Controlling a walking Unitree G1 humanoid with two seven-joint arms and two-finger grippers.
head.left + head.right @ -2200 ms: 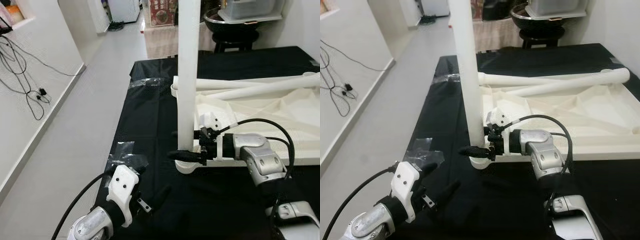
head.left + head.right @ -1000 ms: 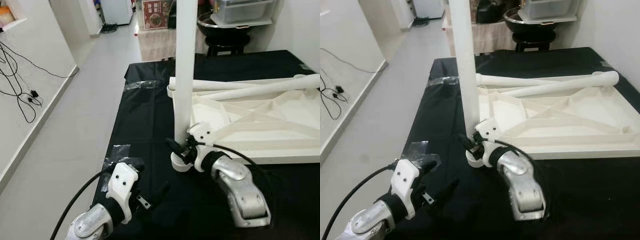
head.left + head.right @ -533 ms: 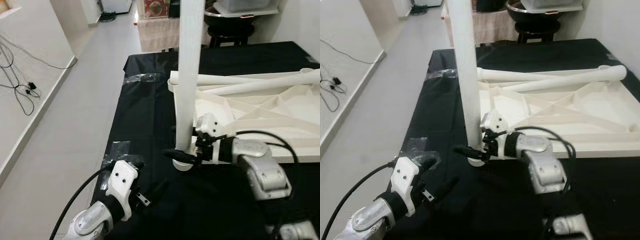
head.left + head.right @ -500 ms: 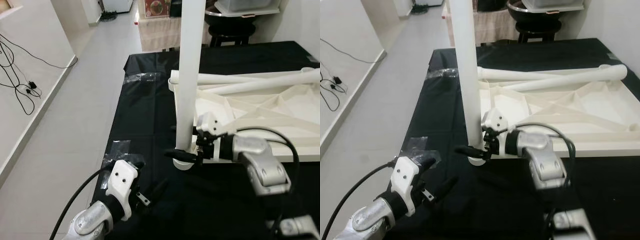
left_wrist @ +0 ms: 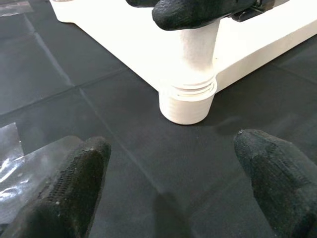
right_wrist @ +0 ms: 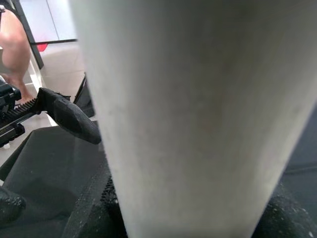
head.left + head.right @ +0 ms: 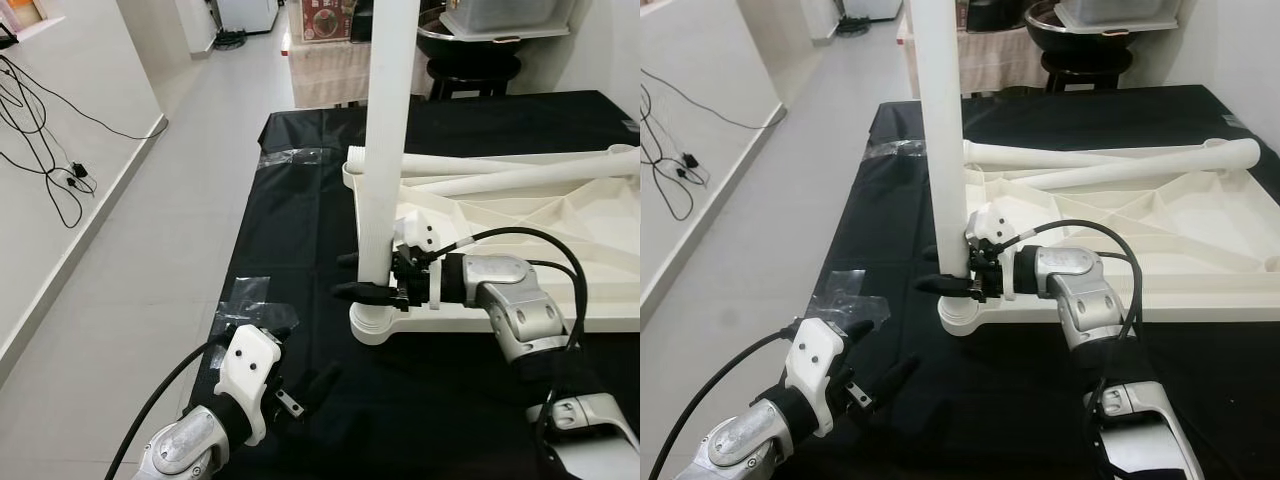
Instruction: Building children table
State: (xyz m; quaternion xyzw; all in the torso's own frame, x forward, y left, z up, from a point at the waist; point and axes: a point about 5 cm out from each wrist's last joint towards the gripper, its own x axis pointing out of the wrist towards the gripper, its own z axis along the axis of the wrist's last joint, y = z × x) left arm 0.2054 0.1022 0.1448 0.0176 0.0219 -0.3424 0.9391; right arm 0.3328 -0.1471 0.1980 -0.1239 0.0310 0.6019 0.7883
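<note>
Now right claw (image 7: pixel 362 275) round leg (image 7: pixel 385 150) (upright).

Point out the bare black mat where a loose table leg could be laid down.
Bare mat lies between the tape patch and the upright leg. It is crowded near the tabletop, where the right gripper clamps that leg.

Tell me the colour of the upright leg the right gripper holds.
White, like the tabletop; the leg shows best in the right eye view.
</note>
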